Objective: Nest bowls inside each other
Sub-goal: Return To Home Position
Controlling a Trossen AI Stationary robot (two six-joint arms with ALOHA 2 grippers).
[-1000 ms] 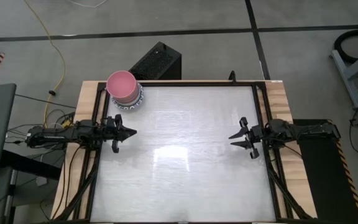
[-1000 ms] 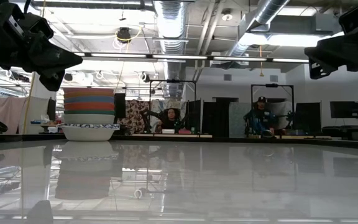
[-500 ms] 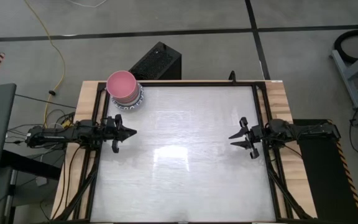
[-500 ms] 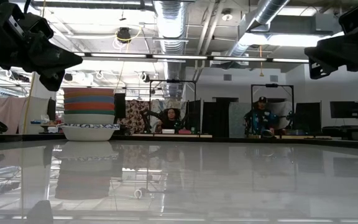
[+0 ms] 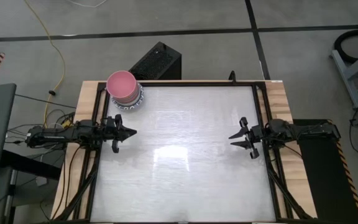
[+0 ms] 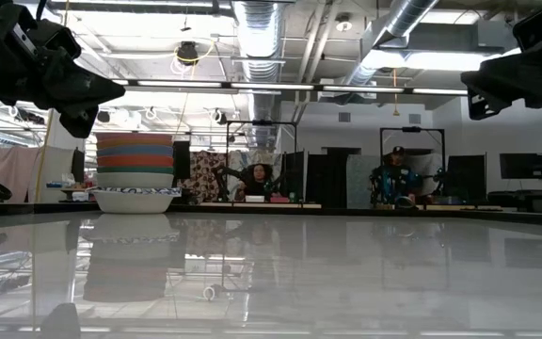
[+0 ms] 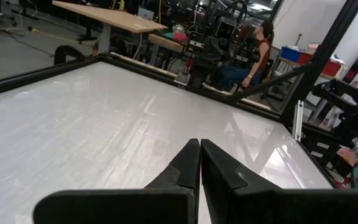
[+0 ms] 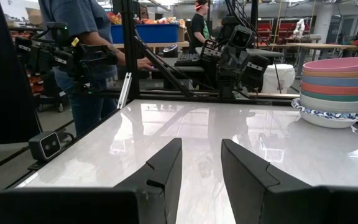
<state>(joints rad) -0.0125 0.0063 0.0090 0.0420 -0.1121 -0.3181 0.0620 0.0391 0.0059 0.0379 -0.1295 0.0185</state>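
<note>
The bowls stand as one nested stack at the table's far left corner; a blue-and-white patterned bowl at the bottom rests on the table, and a pink bowl is on top. My left gripper hovers shut at the table's left edge, its fingertips together, pointing level toward the right. My right gripper hovers open at the right edge, a gap showing between its fingers, nothing in it. Only the right one is far from the stack.
A black box stands behind the table's far edge. A black frame runs around the white tabletop. People sit and stand in the room beyond, one person close to the table's side.
</note>
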